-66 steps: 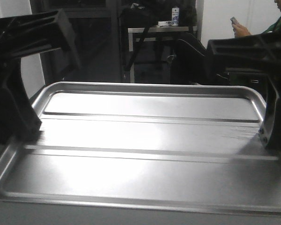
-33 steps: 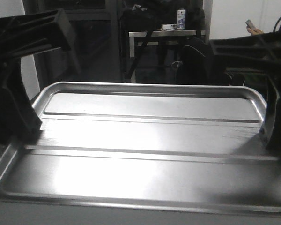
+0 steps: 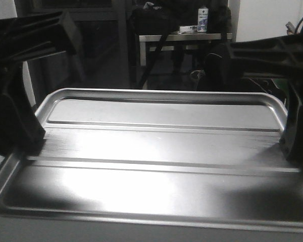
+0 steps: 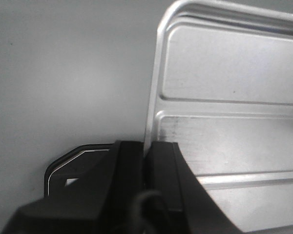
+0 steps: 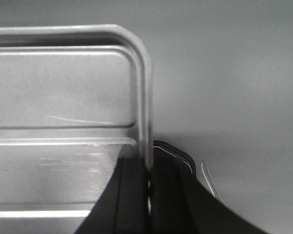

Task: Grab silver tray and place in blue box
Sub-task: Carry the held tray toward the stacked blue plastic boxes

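Note:
The silver tray (image 3: 156, 151) fills the front view, level and lifted, with two long ribs across its recessed centre. My left gripper (image 3: 33, 146) is shut on the tray's left rim, and the left wrist view shows its jaws (image 4: 147, 151) clamped on the rim of the tray (image 4: 224, 87). My right gripper (image 3: 288, 148) is shut on the tray's right rim, and the right wrist view shows its jaws (image 5: 149, 168) pinching the rim of the tray (image 5: 63, 87). The blue box is out of view.
Behind the tray stands a grey table (image 3: 184, 36) with a small bottle (image 3: 203, 18) and a dark bag on it. A dark shelving frame (image 3: 96, 45) stands at the back left. Plain grey floor lies under both wrist views.
The background has grown and spread outward while the tray and both grippers keep their place in the view. The person at the far right has left the frame.

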You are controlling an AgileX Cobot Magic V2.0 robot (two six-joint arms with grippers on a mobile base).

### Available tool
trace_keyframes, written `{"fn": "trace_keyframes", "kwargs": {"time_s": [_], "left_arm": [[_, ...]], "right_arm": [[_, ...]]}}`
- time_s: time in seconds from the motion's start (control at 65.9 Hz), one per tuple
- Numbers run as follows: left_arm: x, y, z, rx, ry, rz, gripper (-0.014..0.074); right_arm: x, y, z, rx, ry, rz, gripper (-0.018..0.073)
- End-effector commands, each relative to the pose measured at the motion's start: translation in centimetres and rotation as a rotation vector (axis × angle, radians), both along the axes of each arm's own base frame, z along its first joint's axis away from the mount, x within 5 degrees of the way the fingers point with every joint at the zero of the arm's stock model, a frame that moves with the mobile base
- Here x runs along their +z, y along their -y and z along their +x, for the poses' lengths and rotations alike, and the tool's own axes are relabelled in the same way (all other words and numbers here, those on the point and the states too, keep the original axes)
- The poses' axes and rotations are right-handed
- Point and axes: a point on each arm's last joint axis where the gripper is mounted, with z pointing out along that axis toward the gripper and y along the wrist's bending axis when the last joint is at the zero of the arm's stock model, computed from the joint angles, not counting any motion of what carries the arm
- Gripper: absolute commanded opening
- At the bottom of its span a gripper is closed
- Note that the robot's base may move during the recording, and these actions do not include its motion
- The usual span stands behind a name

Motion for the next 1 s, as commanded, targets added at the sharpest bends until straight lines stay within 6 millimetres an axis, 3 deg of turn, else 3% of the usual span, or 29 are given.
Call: {"fn": "trace_keyframes", "kwargs": {"time_s": [0.0, 0.987], "left_arm": [[1.03, -0.9, 0.16, 0.015, 0.042, 0.055, -0.0104], [1.03, -0.9, 0.16, 0.015, 0.042, 0.055, -0.0104]], "right_arm": [[0.96, 1.52, -0.01, -0.029, 0.02, -0.119, 0.0054], [0.96, 1.52, -0.01, -0.029, 0.02, -0.119, 0.0054]]}}
